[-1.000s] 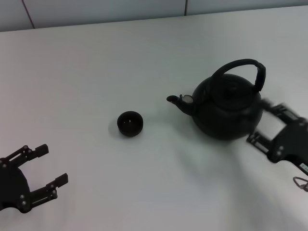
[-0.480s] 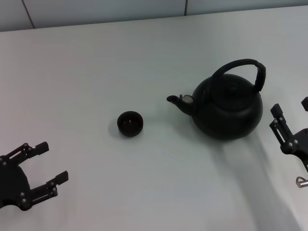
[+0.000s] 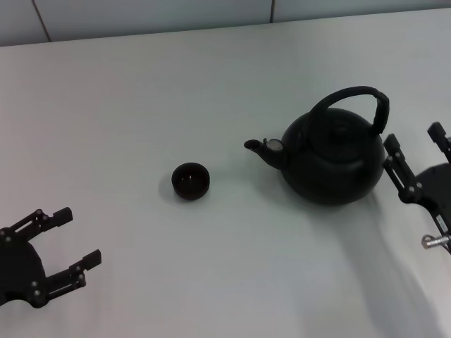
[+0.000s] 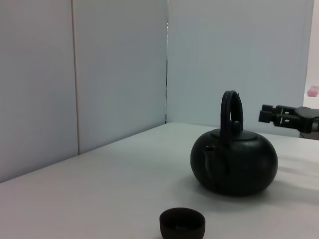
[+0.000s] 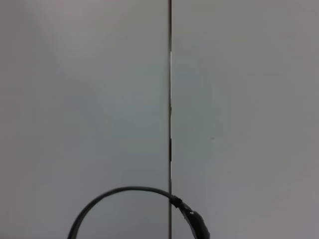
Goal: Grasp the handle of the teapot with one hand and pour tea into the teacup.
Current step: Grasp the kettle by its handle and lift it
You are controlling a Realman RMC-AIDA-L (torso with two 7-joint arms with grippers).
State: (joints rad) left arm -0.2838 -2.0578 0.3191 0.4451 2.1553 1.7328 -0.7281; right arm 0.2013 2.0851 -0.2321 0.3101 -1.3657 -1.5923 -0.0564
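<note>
The matte-black teapot (image 3: 331,163) stands upright right of the table's middle, with its spout toward the teacup. Its arched handle (image 3: 352,92) rises over the lid. The small dark teacup (image 3: 190,181) sits to the teapot's left, apart from it. My right gripper (image 3: 412,136) is open and empty, close to the teapot's right side and not touching it. My left gripper (image 3: 77,236) is open and empty at the near left. The left wrist view shows the teapot (image 4: 234,167), handle (image 4: 231,110), teacup (image 4: 182,224) and right gripper (image 4: 279,114). The right wrist view shows only the handle's arch (image 5: 130,189).
The white table (image 3: 141,105) ends at its far edge against a pale panelled wall (image 3: 155,13). Nothing else stands on the table.
My right gripper has moved from the teapot's near right farther back along its right side and turned. The teapot, teacup and left gripper have not moved.
</note>
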